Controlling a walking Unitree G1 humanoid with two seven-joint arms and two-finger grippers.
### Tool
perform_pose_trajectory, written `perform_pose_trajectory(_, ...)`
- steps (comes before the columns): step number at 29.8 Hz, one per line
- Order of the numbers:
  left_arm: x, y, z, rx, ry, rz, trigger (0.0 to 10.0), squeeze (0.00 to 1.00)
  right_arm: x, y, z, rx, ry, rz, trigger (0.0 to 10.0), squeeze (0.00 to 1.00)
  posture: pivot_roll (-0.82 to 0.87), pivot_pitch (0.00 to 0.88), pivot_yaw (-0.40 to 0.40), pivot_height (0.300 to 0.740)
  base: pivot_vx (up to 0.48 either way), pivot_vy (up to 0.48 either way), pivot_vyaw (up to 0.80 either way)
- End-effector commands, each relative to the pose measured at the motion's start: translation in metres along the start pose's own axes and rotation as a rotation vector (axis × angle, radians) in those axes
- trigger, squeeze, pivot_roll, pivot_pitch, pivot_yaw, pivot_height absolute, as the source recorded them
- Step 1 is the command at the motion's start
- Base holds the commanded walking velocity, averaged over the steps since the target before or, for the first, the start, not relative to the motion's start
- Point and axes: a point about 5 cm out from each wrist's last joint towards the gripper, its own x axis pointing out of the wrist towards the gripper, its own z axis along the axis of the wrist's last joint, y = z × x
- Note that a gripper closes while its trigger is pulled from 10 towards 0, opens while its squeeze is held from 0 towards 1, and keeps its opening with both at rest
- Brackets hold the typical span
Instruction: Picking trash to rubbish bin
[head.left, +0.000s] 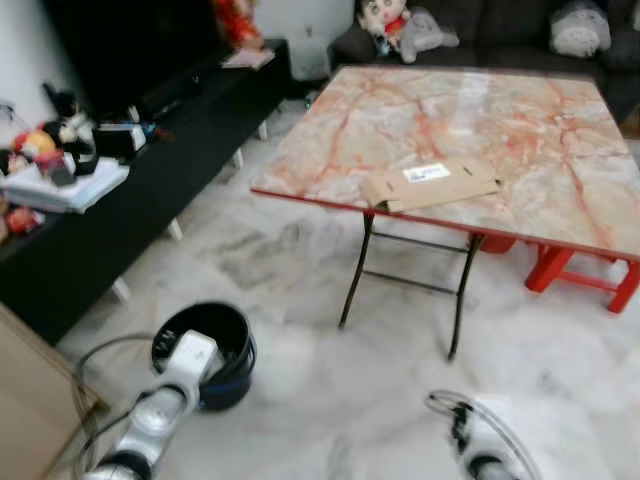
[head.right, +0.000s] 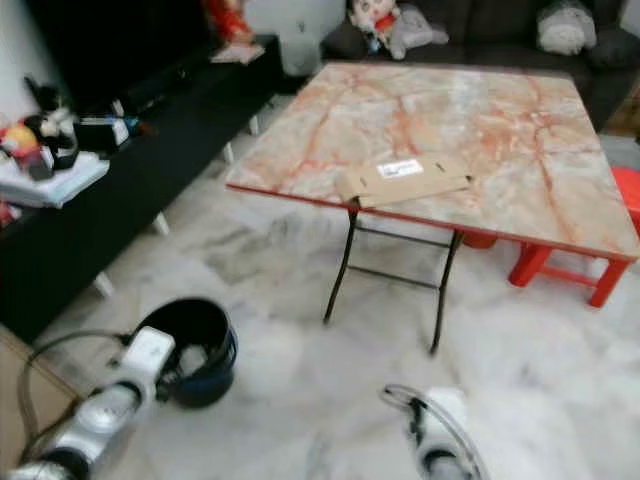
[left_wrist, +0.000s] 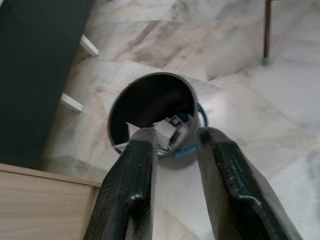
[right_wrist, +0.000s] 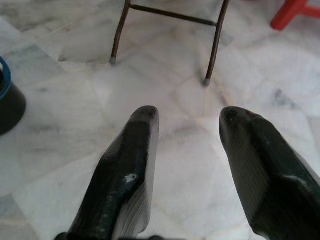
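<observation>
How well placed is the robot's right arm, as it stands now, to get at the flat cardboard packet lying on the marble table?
Probably not yet. The right gripper hangs open, low over bare floor, while the cardboard packet lies near the front edge of the table, higher and farther ahead. Nothing blocks the way; stepping closer looks necessary.

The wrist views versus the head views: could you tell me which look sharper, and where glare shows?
Both eye views are soft, with motion blur across the table and the cardboard packet; pale glare on the tabletop's far edge. The left wrist view is sharper on the rubbish bin; the floor beside it shines bright. The right wrist view's floor is crisp.
</observation>
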Motion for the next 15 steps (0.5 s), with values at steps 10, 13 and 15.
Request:
perform_pose_trajectory(10,0.017,-0.003,0.051,-0.009,-0.149,-0.001,10.0,0.00,0.010,-0.002,0.027,0.010,-0.104,-0.010,10.0,0.00,0.15,0.031,0.051,0.740,0.408,0.000,0.00)
perform_pose_trajectory(13,0.016,-0.006,0.048,-0.007,-0.145,-0.008,10.0,0.00,0.011,-0.003,0.029,0.013,-0.116,-0.012,10.0,0.00,0.15,0.032,0.051,0.740,0.428,0.000,0.00)
perform_pose_trajectory(15,0.016,-0.006,0.048,-0.009,-0.147,-0.010,10.0,0.00,0.011,-0.003,0.030,0.009,-0.119,-0.011,10.0,0.00,0.15,0.032,0.051,0.740,0.428,0.000,0.00)
